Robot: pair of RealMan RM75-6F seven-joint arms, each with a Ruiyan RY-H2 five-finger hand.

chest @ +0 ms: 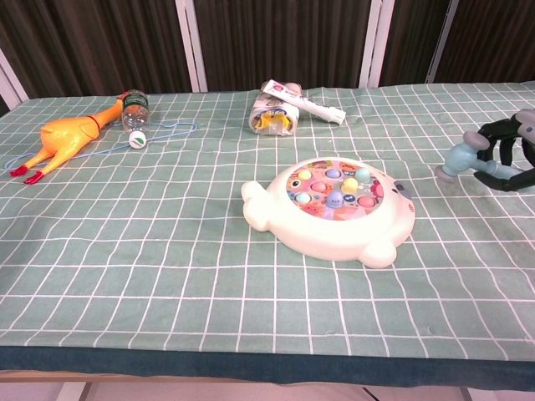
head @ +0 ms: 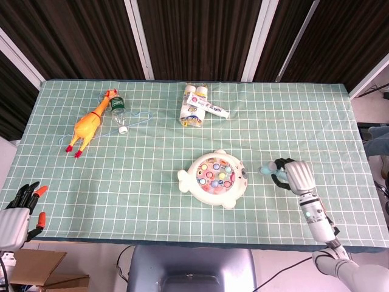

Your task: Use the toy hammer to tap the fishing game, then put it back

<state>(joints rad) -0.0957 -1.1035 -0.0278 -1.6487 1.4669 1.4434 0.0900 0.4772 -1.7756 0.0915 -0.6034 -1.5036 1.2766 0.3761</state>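
Observation:
The fishing game, a white fish-shaped toy with coloured fish on top, lies at the table's middle front. My right hand grips the toy hammer to the right of the game, lifted off the cloth. Its light blue head points toward the game and stands a short gap from it. My left hand hangs open off the table's front left corner, holding nothing.
A yellow rubber chicken and a plastic bottle lie at the back left. A bundle of white tubes lies at the back centre. A green checked cloth covers the table.

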